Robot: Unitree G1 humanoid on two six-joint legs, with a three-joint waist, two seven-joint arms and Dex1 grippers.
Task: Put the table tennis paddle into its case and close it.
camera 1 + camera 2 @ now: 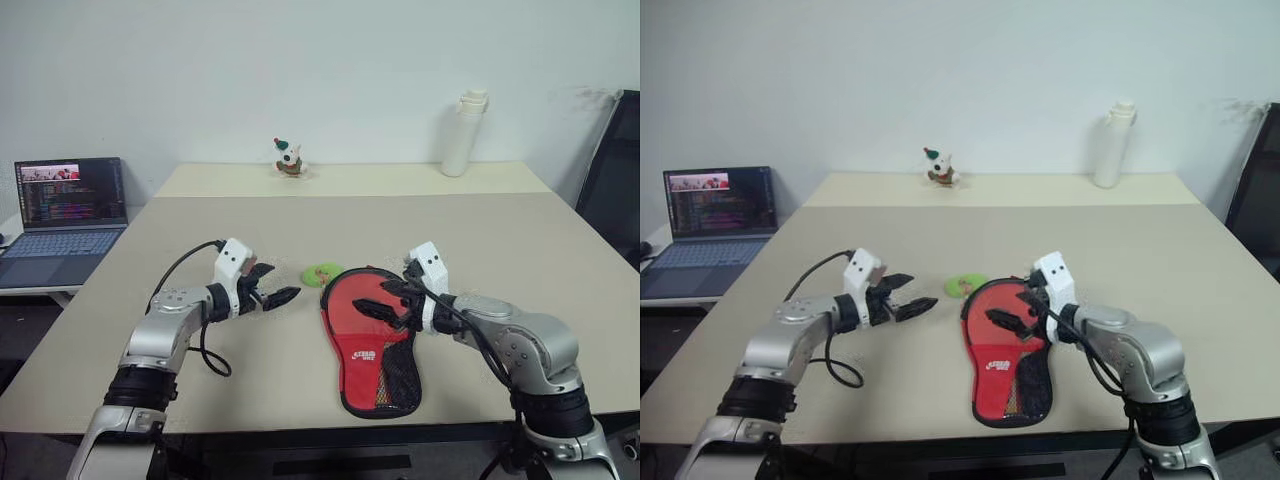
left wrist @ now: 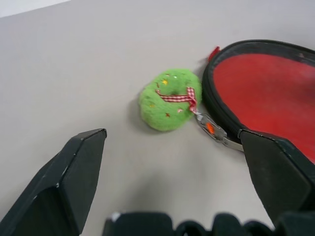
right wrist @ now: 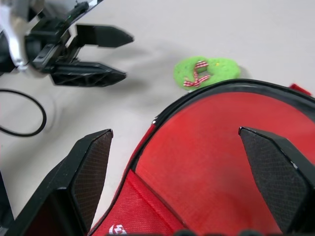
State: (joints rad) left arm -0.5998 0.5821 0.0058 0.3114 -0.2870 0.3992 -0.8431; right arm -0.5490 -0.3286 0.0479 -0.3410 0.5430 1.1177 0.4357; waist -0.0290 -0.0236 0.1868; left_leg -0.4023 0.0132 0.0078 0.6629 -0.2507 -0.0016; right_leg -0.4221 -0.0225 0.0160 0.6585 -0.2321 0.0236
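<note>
A: Where is the work now, do you think?

B: The table tennis paddle (image 1: 362, 308) lies with its red face up inside the open case (image 1: 398, 385), near the front edge of the worktop (image 1: 500, 240). So I judge that the putting-in is done and the closing is the step in hand. I cannot make out a second half of the case lying apart.

A: And the two hands?

B: The left gripper (image 1: 272, 295) hovers above the worktop just beside the green charm (image 1: 322, 274), fingers (image 2: 74, 177) spread wide and holding nothing. The right gripper (image 3: 182, 167) hangs over the red face, fingers also wide apart and empty.

A: How to do the closing well?

B: One hand should press the case flat, so that it does not slide. The other should take the free edge or the zip pull, not the paddle. The charm hangs on a small metal clip (image 2: 212, 130) at the black rim, so pulling there may drag the zip, I think.

A: How does the case look?

B: It is a red, paddle-shaped fabric cover with a thick rim. Lower down there is a red-and-black mesh pocket (image 1: 388, 372) with a white logo. It seems soft, so it may fold under a push.
</note>
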